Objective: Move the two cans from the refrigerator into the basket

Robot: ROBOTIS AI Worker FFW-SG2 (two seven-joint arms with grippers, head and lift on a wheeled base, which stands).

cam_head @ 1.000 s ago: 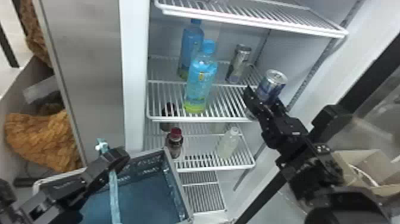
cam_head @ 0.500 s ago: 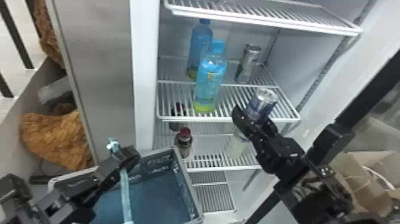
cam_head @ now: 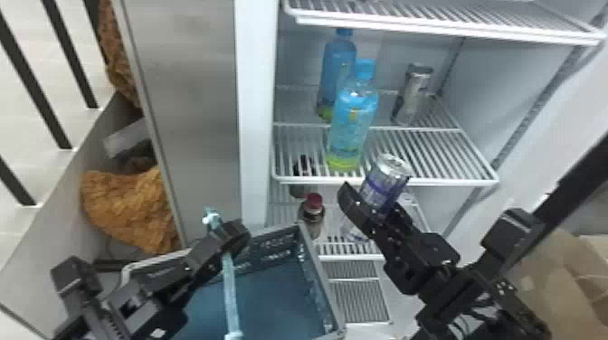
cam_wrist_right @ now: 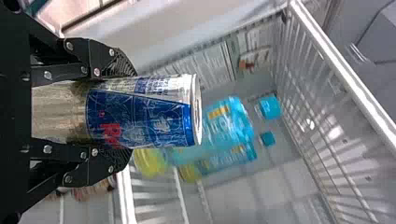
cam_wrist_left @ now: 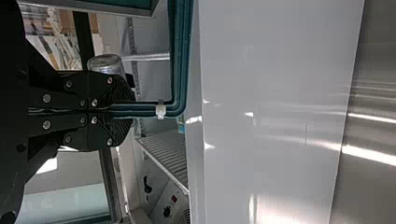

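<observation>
Well, at the lower left of the head view, beyond a grey panel's edge, sits a rough orange-brown heap (cam_head: 131, 212). To its right the left gripper (cam_head: 231, 235) comes in from the bottom edge, its fingers closed tight around the teal handle (cam_head: 230, 289), which runs down nearly straight towards the bottom edge. The handle spans the blue-grey basket (cam_head: 322, 276) at lower centre.

Just beyond the basket's far corner, a red-capped bottle (cam_head: 312, 214) stands below the middle shelf (cam_head: 434, 156). On that shelf, upper centre, are two upright blue bottles, the rear one (cam_head: 337, 72) and the front one (cam_head: 357, 126), both greenish-yellow at the base. The front one's blue label carries a yellow patch and pale print.

Right of centre, the right gripper (cam_head: 375, 212) clasps the held can (cam_head: 387, 181) between its two fingers, in front of the shelf's front edge. In the head view the can tilts, lid up and to the right, base down and to the left. Its long axis runs along the fingers, lid pointing away from the wrist. Its label (cam_wrist_right: 140, 119) is blue and silver, with red lettering and smaller pale marks.

Farther back at upper right, the second can (cam_head: 411, 97) stands on the same shelf, lid up, silver with a dark area. At lower right is a cardboard box (cam_head: 552, 280).
</observation>
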